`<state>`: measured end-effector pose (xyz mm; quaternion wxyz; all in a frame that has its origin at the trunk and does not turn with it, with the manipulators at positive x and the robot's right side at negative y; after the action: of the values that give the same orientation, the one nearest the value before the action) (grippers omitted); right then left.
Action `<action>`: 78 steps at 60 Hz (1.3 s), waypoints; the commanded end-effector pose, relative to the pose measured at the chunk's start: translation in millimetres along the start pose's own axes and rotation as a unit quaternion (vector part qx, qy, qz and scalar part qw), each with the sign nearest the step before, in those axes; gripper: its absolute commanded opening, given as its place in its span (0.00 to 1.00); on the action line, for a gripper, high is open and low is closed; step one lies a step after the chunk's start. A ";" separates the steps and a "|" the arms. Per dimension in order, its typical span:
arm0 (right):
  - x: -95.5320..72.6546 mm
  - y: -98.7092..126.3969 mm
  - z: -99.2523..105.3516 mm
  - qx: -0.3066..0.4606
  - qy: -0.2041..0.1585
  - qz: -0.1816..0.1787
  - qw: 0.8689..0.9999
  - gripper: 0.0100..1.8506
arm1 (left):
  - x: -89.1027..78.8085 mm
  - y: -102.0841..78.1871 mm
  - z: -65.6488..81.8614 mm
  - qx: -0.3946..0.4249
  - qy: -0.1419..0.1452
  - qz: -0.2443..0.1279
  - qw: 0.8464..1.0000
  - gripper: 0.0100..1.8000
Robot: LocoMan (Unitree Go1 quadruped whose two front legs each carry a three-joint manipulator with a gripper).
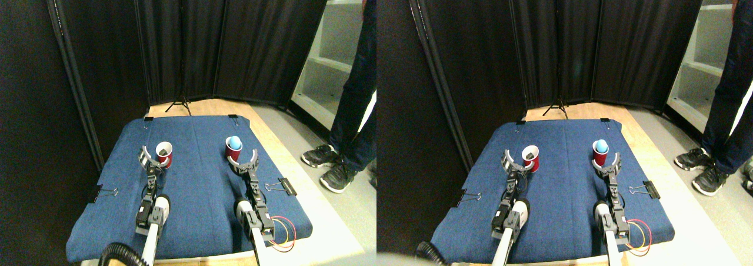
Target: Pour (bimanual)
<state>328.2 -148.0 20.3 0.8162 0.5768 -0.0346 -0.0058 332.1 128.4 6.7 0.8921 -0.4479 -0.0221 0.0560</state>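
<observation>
Two red cups stand upright on the blue cloth (194, 178) that covers the work surface. The left red cup (164, 153) has a white rim and a dark interior; something small and dark appears to lie inside, but it is too small to identify. The right red cup (233, 148) carries a light blue ball (235, 142) that sits in its mouth and rises above the rim. My left gripper (149, 158) is spread wide, its curved jaws just beside the left cup on the cup's left side; whether a jaw touches the wall cannot be determined. My right gripper (247, 161) is likewise spread, its two jaws forming an open arc immediately in front of the right cup; it grips nothing. The lower wall of the right cup is partly masked by that arc. Black binder clips (287, 186) pin the cloth at its edges. A person's legs and dark shoes (329, 166) stand on the floor at the right, cut off above by the frame edge. Red and yellow wires (284, 233) loop beside my right manipulator.
</observation>
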 end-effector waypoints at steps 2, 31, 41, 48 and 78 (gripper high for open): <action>6.5 1.2 -1.6 0.021 0.000 0.000 1.000 0.43 | 5.3 -2.9 -3.9 -0.018 -0.016 -0.013 1.000 0.50; 23.4 -10.0 -8.2 0.122 0.023 -0.039 0.992 0.48 | 12.5 6.2 -19.8 -0.139 -0.030 0.024 0.989 0.54; 29.3 -14.9 -12.0 0.148 0.028 -0.040 0.988 0.49 | 18.8 7.7 -25.8 -0.175 -0.022 0.042 0.983 0.55; 34.2 -18.1 -13.3 0.146 0.024 -0.042 0.988 0.47 | 23.1 7.8 -28.9 -0.191 -0.032 0.045 0.980 0.57; 47.0 -27.1 -16.8 0.172 0.026 -0.056 0.983 0.57 | 29.2 9.6 -32.8 -0.195 -0.020 0.049 0.979 0.62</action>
<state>372.6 -144.3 -9.2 0.7055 0.7068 0.0282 -0.0428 360.8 111.8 -21.3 0.7844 -0.6100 -0.0226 0.1099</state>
